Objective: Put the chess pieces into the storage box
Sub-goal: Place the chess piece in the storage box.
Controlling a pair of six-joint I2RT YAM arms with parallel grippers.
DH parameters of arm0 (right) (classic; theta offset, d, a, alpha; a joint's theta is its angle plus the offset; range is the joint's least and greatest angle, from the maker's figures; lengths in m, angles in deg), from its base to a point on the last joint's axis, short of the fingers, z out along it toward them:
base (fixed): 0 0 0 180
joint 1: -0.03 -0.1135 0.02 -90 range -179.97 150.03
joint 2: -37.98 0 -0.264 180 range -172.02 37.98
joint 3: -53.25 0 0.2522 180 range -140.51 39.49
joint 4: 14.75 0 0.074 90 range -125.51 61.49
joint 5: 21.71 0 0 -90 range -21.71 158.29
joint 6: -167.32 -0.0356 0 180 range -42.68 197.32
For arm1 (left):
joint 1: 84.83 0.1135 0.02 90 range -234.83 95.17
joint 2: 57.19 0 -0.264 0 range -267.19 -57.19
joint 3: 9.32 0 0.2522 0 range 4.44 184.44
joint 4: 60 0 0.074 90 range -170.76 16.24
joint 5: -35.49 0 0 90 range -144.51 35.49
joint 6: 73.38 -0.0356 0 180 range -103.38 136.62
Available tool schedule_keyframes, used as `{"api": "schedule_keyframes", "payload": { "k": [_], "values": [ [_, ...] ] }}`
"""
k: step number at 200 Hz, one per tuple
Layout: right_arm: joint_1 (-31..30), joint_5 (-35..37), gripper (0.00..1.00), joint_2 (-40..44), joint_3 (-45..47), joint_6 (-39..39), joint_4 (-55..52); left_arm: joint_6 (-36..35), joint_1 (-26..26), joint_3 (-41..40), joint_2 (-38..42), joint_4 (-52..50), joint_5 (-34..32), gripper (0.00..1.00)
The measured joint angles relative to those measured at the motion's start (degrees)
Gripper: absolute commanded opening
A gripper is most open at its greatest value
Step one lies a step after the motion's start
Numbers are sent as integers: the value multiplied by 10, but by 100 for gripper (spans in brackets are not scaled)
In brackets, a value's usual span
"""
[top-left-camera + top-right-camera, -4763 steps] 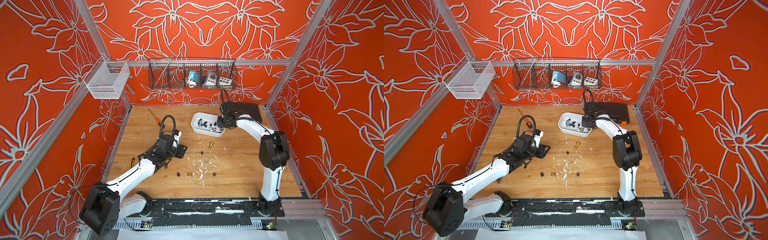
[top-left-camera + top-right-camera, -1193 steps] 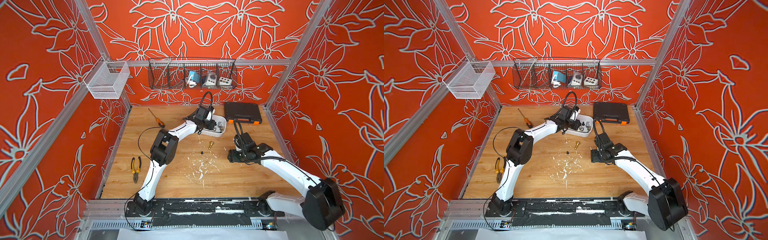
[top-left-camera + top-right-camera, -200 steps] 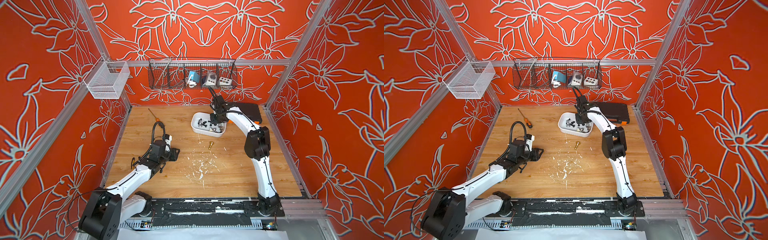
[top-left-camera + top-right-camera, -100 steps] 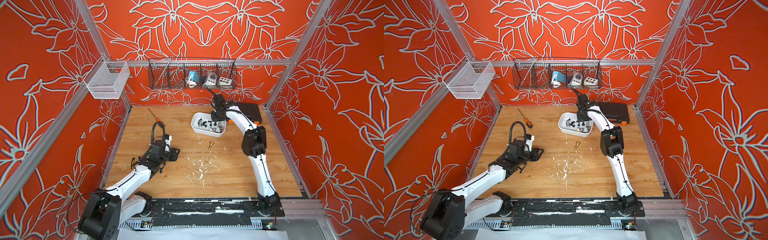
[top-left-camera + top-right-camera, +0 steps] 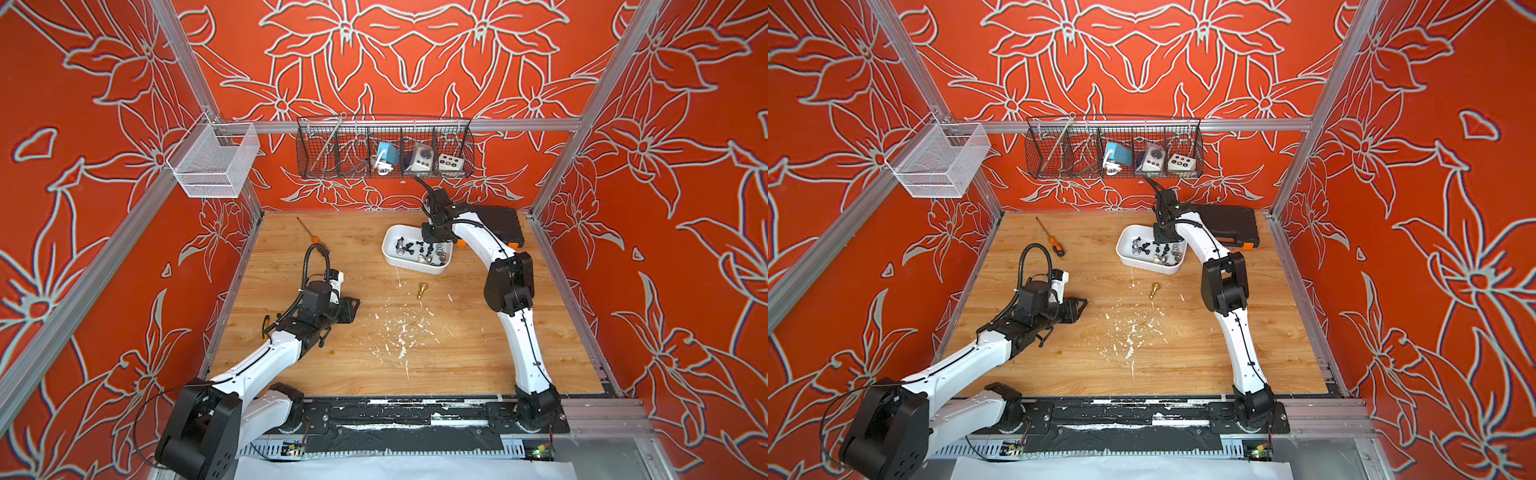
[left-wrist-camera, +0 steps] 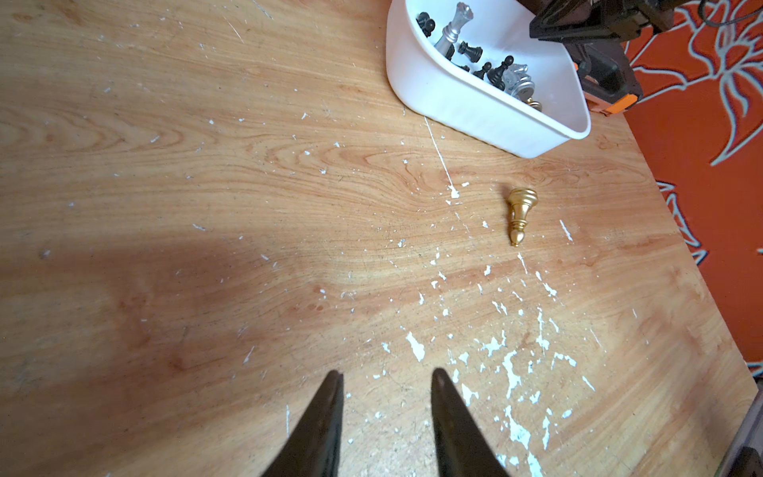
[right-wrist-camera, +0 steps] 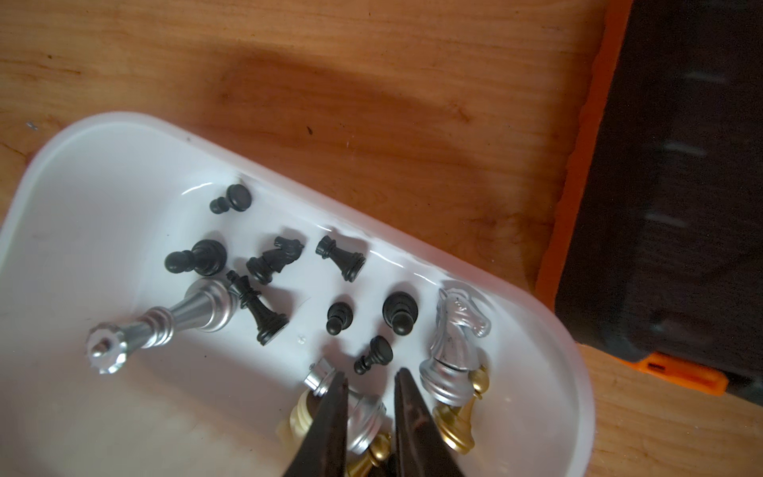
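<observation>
Gone from the table (image 5: 457, 353) since the earlier frames are the other loose pieces. Only one gold piece (image 5: 422, 289) is left outside, lying on its side near the storage box (image 5: 411, 267) but apart from its front wall. The rest of the chess pieces (image 7: 264, 305), black, silver and gold, lie jumbled on the box floor.

The right gripper (image 7: 370, 373), out over the table six seconds ago, now hangs over the box's end nearest the black toolcase (image 5: 498, 220). Its jaws are slightly parted with nothing pinched, and a silver piece lies beneath the tips. This looks like a release. To finish it well, the jaws should spread further before rising. The lift should go straight up, clear of the box wall, so nothing is dragged out.

The gold piece's long axis runs roughly from the box toward the table's front edge. Its wide base faces the box and its narrow tip points away, with white paint flecks (image 5: 401, 332) beyond it. A grasp across its waist, jaws square to that axis, seems safest, since it may roll.

The left gripper (image 6: 387, 373) has drawn back from the box and hovers low over bare wood, jaws spread and empty.
</observation>
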Motion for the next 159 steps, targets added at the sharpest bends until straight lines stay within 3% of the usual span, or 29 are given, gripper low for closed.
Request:
{"api": "schedule_keyframes", "payload": {
  "k": [159],
  "values": [
    [2,-12,22,135,188,-9,69,0,0,0,0,0,5,37]
  ]
}}
